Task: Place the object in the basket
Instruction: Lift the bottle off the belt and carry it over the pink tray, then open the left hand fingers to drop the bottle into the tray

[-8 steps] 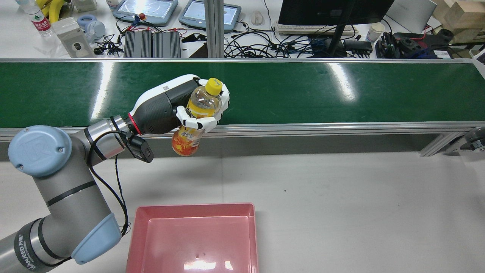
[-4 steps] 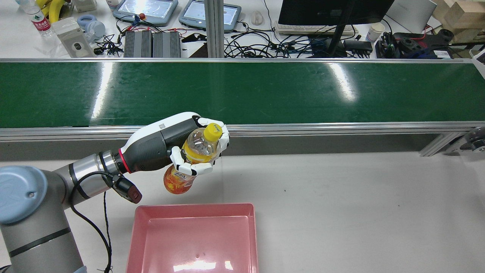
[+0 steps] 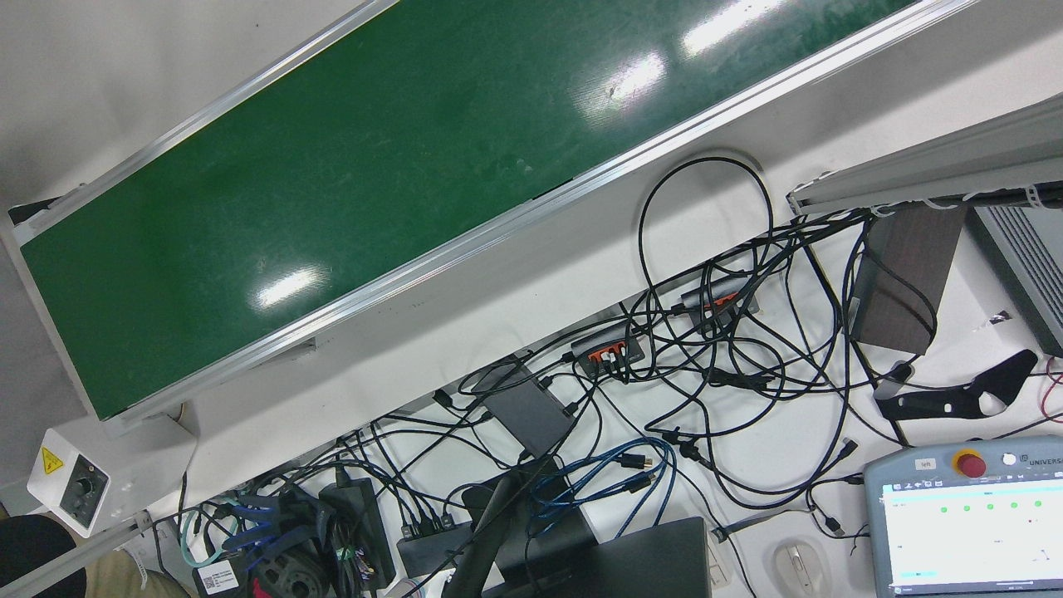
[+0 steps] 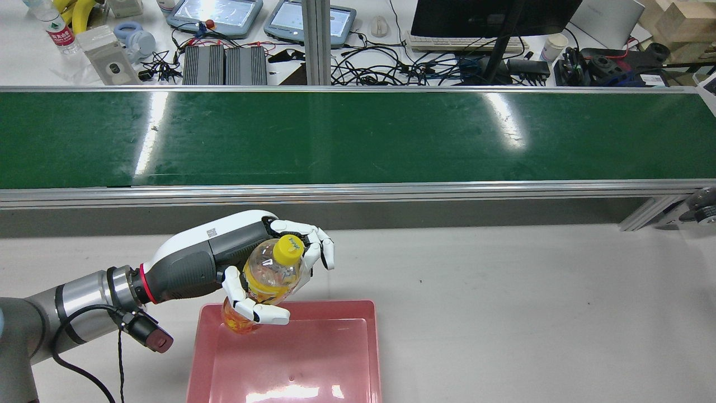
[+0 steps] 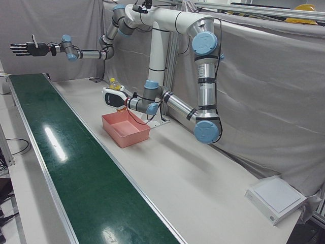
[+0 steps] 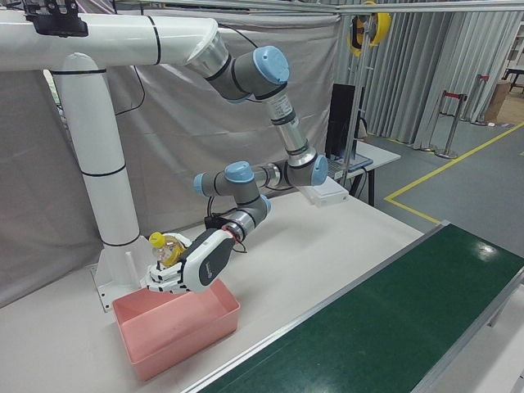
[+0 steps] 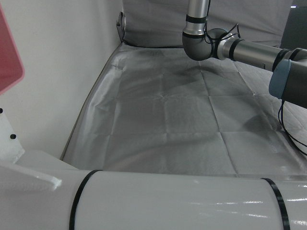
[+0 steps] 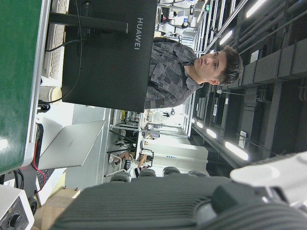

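My left hand (image 4: 263, 274) holds the bottle (image 4: 268, 280) just over the basket's (image 4: 335, 313) far rim; the fingers are already opening to release it.

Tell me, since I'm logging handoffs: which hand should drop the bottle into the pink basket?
Left. The left hand already holds the bottle above the basket's far-left corner, while the right hand hangs open beyond the conveyor belt's end.

My robot: two grey-and-blue arms on a shared white post.

My left hand (image 4: 254, 274) has white fingers, a white-and-dark-grey shell with a small square code mark, a red wrist ring and a black cable. My right hand (image 5: 24, 48) looks black. Arm tubes are silver, joint caps pale blue.
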